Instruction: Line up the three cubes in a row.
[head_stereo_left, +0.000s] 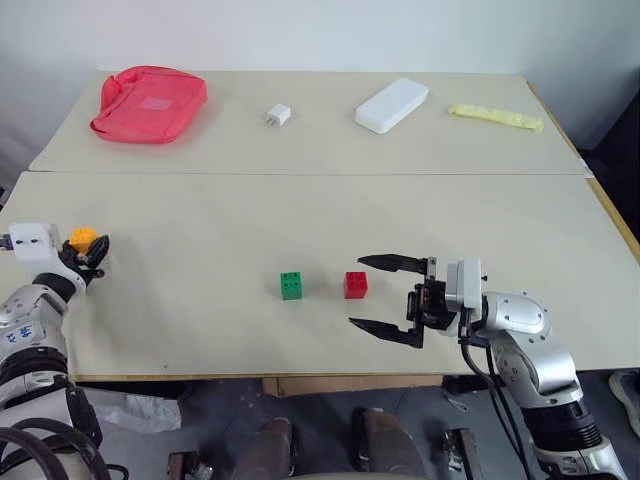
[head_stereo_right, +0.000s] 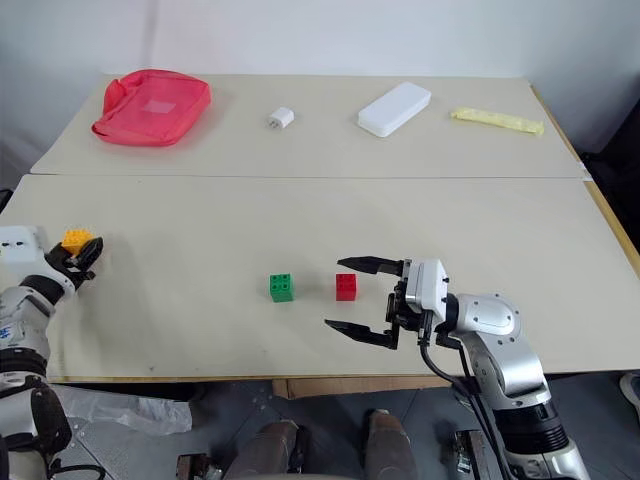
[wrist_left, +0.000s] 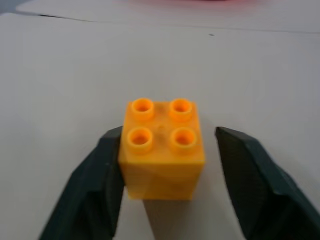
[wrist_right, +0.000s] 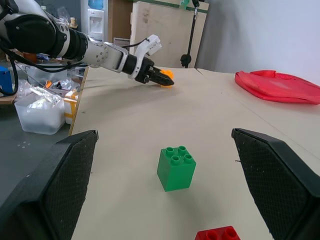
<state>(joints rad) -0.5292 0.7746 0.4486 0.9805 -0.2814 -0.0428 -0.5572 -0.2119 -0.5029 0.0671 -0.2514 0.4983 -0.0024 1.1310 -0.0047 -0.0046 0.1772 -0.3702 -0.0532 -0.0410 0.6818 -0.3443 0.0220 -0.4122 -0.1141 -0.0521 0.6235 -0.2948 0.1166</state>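
The orange-yellow cube (wrist_left: 162, 150) stands on the table at its far left edge. My left gripper (head_stereo_left: 90, 252) is open around it, one finger (wrist_left: 95, 190) pressed against its side and the other close by the opposite side. The green cube (head_stereo_left: 292, 285) and the red cube (head_stereo_left: 355, 284) stand side by side near the table's front middle, a small gap between them. My right gripper (head_stereo_left: 356, 293) points left, wide open, with its fingertips on either side of the red cube (wrist_right: 217, 233) and nothing held.
On the far table lie a red pouch (head_stereo_left: 148, 103), a small white charger (head_stereo_left: 278, 114), a white box (head_stereo_left: 391, 104) and a yellow packet (head_stereo_left: 495, 117). A seam (head_stereo_left: 300, 173) divides the two tables. Bare tabletop lies between the orange-yellow and green cubes.
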